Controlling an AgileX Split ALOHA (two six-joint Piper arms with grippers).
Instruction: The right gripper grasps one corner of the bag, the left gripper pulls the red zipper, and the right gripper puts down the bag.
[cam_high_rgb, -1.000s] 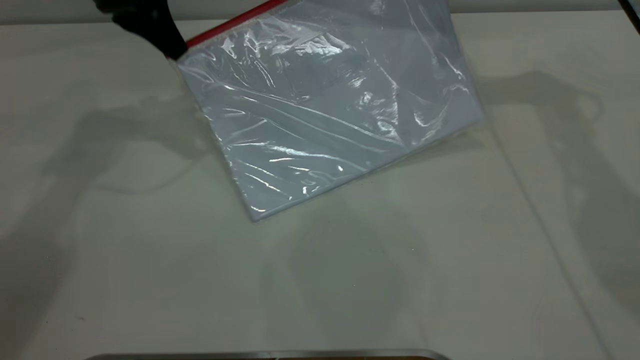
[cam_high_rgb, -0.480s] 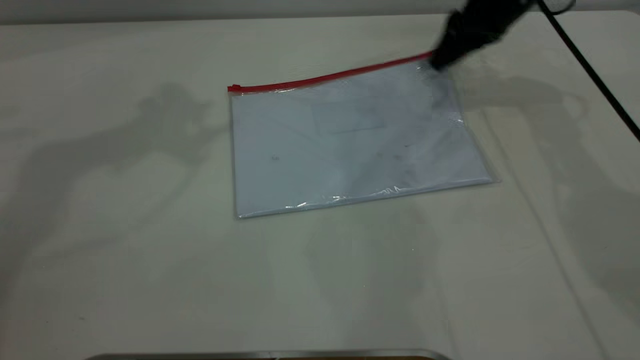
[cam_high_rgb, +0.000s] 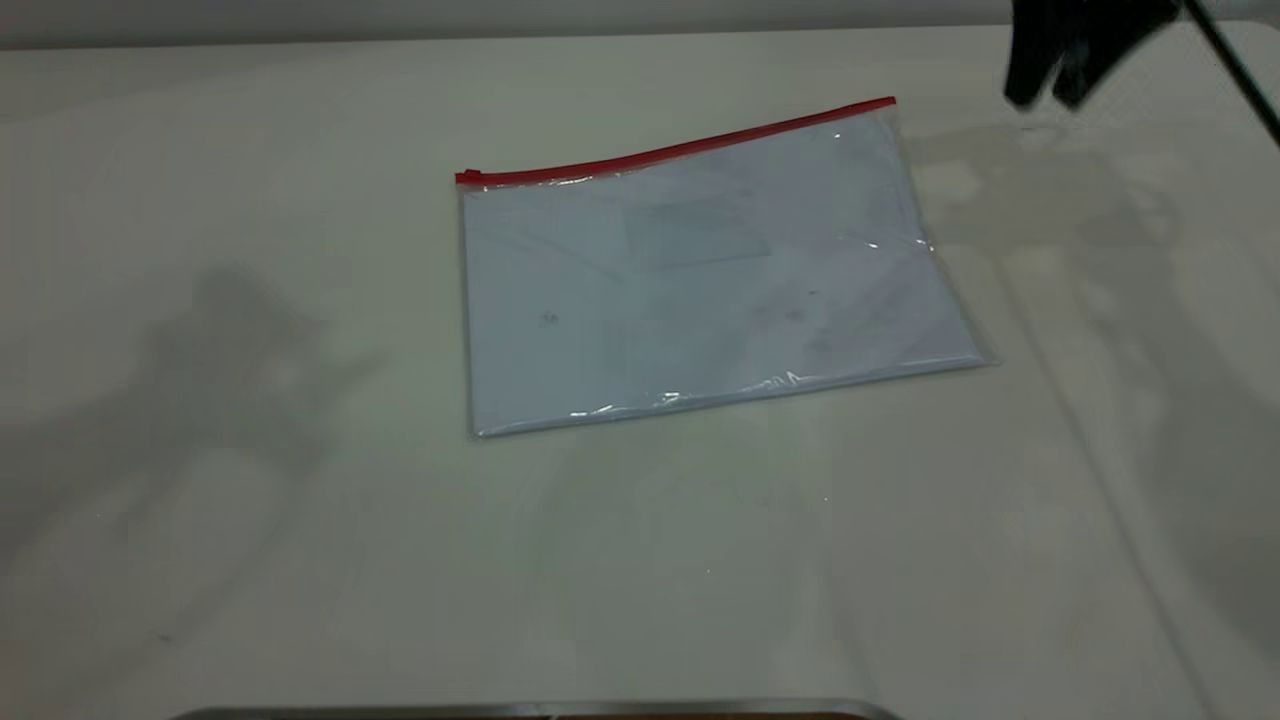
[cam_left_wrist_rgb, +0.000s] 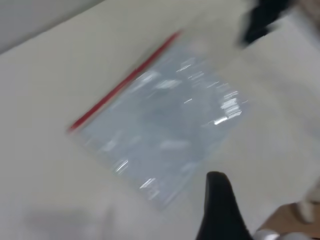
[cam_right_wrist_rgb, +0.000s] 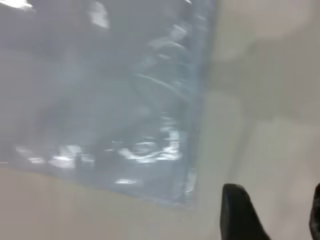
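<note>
The bag (cam_high_rgb: 700, 290) lies flat on the table, white paper inside, with nothing holding it. Its red zipper (cam_high_rgb: 680, 150) runs along the far edge, with the slider tab (cam_high_rgb: 467, 177) at the left end. The corner (cam_high_rgb: 890, 102) at the strip's right end lies free. My right gripper (cam_high_rgb: 1043, 98) hovers to the right of that corner, open and empty. The right wrist view shows its open gripper (cam_right_wrist_rgb: 279, 210) beside a bag corner (cam_right_wrist_rgb: 192, 197). The left gripper is out of the exterior view. Its wrist view shows one finger (cam_left_wrist_rgb: 220, 205), the bag (cam_left_wrist_rgb: 160, 120) and the zipper (cam_left_wrist_rgb: 120, 85).
The pale table (cam_high_rgb: 300, 550) extends all around the bag. A metal edge (cam_high_rgb: 540, 710) runs along the near side. A black cable (cam_high_rgb: 1235, 70) hangs at the far right. The right gripper (cam_left_wrist_rgb: 260, 20) also shows in the left wrist view.
One second ago a gripper held the bag up by its red edge. Then it lay flat with the right gripper at its corner. Now the right gripper has let go and moved right.
</note>
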